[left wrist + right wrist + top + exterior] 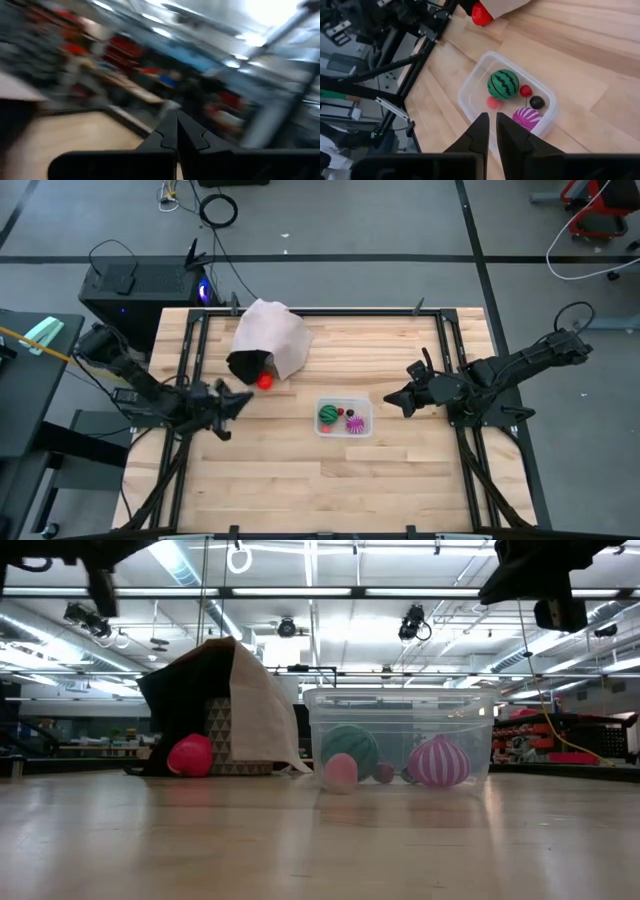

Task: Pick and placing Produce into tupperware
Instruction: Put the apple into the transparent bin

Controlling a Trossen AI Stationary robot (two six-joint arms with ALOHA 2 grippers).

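Clear tupperware (470, 95): green dark-striped melon (503, 84), magenta white-striped ball (526, 118), small red (525, 90), black (536, 102), pink (493, 103) pieces. Beside it: pale bag (272, 335), red ball (264, 381).
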